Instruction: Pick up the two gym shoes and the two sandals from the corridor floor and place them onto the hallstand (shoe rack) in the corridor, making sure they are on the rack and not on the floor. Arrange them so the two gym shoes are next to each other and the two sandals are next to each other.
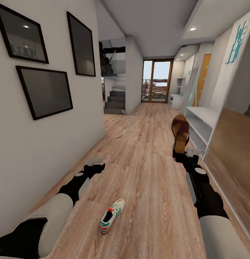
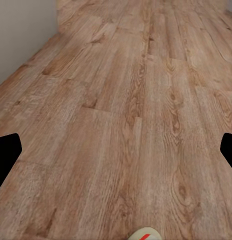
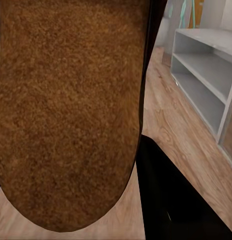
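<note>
The left tool [image 1: 95,161] hangs over the corridor floor [image 1: 139,172] near the left wall. Its two fingers stand apart and it holds nothing. It looks free so it can take a shoe next.

A little to the right, close to the robot, one gym shoe [image 1: 111,216] lies on the floor between the two arms. Its toe [image 2: 144,234] peeks in at the edge of the left wrist view. It is not on the rack yet, so it is likely waiting its turn.

Further right, the right tool [image 1: 187,152] is closed on one sandal [image 1: 180,131]. The sandal stands up on end, well above the floor, with its tan footbed [image 3: 71,110] right in front of the right wrist camera. I think it is held high so it can go over onto a shelf.

At the right wall stands the hallstand [image 1: 205,124], with open shelves. It is near the sandal, but not touching it. The shelves I can see look bare.
</note>
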Robot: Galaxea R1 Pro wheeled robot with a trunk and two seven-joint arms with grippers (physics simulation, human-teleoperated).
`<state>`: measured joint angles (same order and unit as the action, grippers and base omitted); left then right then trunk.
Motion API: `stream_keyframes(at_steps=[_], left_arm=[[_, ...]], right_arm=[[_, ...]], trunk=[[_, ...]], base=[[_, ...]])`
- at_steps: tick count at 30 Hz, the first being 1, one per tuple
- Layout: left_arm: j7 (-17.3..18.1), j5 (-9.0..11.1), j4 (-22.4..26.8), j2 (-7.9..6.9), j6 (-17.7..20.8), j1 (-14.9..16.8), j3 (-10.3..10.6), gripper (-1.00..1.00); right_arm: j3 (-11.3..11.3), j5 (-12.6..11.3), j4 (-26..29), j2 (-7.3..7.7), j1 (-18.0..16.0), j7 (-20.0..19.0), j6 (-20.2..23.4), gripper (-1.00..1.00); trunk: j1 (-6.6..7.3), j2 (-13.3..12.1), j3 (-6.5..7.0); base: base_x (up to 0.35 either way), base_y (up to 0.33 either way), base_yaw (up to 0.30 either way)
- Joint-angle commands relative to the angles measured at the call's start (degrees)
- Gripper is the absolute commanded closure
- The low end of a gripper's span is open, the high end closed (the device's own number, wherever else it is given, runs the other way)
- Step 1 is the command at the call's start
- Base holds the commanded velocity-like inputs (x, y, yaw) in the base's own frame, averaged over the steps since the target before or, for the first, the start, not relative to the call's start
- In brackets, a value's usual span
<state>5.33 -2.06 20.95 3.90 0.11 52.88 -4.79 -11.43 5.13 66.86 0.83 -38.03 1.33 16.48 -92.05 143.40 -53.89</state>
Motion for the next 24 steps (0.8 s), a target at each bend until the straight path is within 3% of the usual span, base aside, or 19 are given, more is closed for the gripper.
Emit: stream_keyframes(at_steps=[1, 8, 12, 24], left_arm=[[0.4, -0.2, 0.0, 0.06, 0.0, 0.0, -0.5, -1.00], [0.4, -0.2, 0.0, 0.06, 0.0, 0.0, -0.5, -1.00], [0.4, -0.2, 0.0, -0.01, -0.1, 0.0, -0.5, -1.00], [0.5, -0.3, -1.2, -0.15, -3.0, 0.0, -0.5, -1.00]], right_arm=[[0.0, 0.3, 0.1, 0.02, 0.0, 0.1, 0.5, 1.00], [-0.2, 0.2, 0.1, 0.05, 0.0, 0.1, 2.7, 1.00], [-0.2, 0.2, 0.1, 0.11, 0.0, 0.1, 5.5, 1.00], [-0.3, 0.2, 0.2, 0.10, 0.0, 0.1, 6.4, 1.00]], trunk=[[0.01, 0.0, -0.06], [0.01, 0.0, -0.35], [-0.09, 0.1, -1.59], [-0.40, 0.2, -5.37]], base=[[0.000, 0.000, 0.000], [0.000, 0.000, 0.000], [0.000, 0.000, 0.000], [0.000, 0.000, 0.000]])
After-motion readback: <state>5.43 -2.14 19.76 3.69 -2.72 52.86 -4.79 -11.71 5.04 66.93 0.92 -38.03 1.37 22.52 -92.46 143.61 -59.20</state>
